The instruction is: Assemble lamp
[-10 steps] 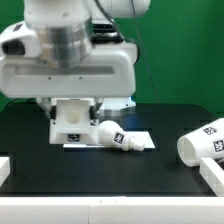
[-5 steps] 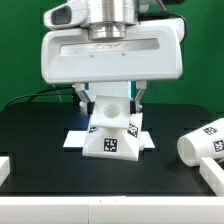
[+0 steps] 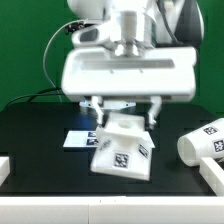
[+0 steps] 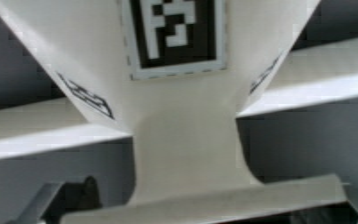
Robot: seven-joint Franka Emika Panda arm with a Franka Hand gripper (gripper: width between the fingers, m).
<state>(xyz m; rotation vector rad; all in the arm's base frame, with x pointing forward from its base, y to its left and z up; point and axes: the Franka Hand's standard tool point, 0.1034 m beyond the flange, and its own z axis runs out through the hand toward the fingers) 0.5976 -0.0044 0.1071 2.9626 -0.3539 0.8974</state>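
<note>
1. Exterior view: the base [image 3: 122, 152], a blocky white part with square tags, hangs tilted and blurred under the gripper [image 3: 125, 112], near mid-table. We cannot tell whether its lower edge touches the table [image 3: 40, 150] or clears it.
2. Gripper: the two fingers [image 3: 97, 108] are spread wide, one at each side of the base's upper part. We read them as clamped on it. The wrist view agrees: the base [image 4: 185, 130] fills the picture with one tag [image 4: 172, 35] facing the camera and fingers [image 4: 60, 200] flanking it at the frame's edge.
3. The shade [image 3: 205, 143] lies on its side toward the exterior view's right, well apart from the base, with tags on its wall.
4. Containers: the shade is the only bucket-shaped thing here. Its mouth is turned left and partly toward us, so we can see just inside the rim. Nothing rests on it or pokes out of it.
5. The bulb is not seen in either view. It may be hidden behind the base or the gripper.
6. The marker board [image 3: 78, 138] lies flat on the table behind the base, toward the exterior view's left, and is partly covered by it.
7. Progress (our judgement): early. No two parts look joined. Left to do: stand the base upright, fit the bulb to it, then put the shade over both.
</note>
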